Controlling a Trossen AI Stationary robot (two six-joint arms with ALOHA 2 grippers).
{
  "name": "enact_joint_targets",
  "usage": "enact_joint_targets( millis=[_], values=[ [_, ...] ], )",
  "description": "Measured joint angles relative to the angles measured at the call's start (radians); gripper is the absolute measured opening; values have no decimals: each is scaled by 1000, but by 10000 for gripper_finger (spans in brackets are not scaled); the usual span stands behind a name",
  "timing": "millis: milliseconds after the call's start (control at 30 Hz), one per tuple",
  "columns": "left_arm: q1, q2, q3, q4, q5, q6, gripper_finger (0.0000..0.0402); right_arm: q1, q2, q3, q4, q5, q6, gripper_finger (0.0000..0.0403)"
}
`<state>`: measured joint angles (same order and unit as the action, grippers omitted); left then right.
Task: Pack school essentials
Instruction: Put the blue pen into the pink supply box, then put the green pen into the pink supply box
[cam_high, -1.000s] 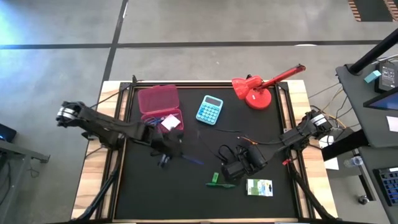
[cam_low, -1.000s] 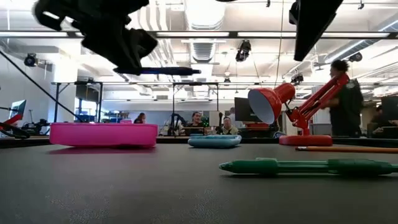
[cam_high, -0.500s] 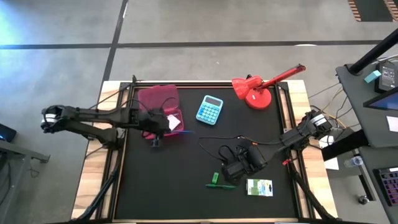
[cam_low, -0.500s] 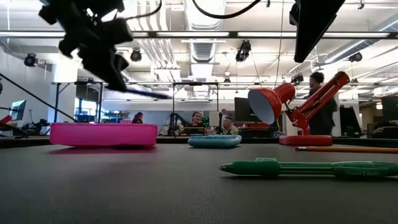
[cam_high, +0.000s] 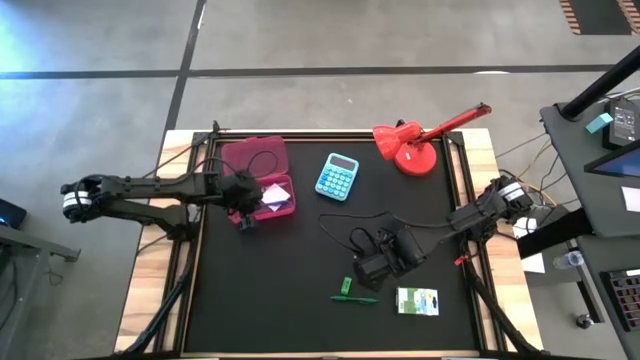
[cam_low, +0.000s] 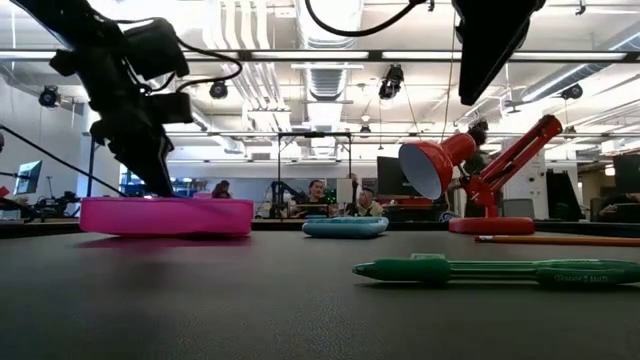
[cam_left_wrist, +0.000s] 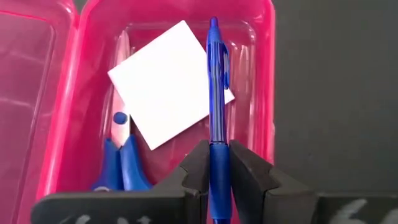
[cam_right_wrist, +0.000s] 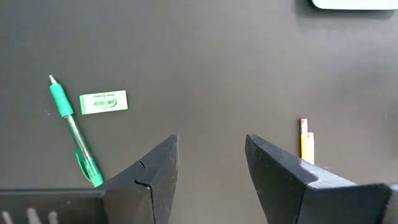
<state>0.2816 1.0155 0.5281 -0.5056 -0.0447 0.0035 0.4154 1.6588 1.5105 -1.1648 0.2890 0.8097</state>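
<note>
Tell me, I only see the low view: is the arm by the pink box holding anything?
Observer: Yes. The left gripper is shut on the blue pen, right over the pink box.
Operator: What's in the box?
Observer: A white note pad and blue-handled scissors.
Operator: What does the other arm do?
Observer: The right gripper is open above the bare mat, holding nothing.
Operator: I see a green pen. Anything next to it?
Observer: A small green eraser lies just beside the green pen, and an orange pencil lies farther off.
</note>
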Motion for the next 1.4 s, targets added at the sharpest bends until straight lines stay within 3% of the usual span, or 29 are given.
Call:
enact_joint_targets(
  millis=[367, 567, 867, 1067, 1400],
  values=[
    [7, 31, -43, -1, -43, 0, 31, -9, 0, -2, 5, 0, 13, 175],
    [7, 54, -37, 1, -47, -76, 34, -10, 0, -2, 32, -8, 71, 187],
    [6, 43, -5, 1, -75, -76, 113, -10, 0, -2, 75, -62, 70, 218],
    [6, 37, 35, -1, -131, -78, 166, -8, 0, -46, 97, -134, 54, 217],
    [6, 37, 197, 41, -99, -283, 178, 14, 0, -229, 346, -325, -65, 196]
  ],
)
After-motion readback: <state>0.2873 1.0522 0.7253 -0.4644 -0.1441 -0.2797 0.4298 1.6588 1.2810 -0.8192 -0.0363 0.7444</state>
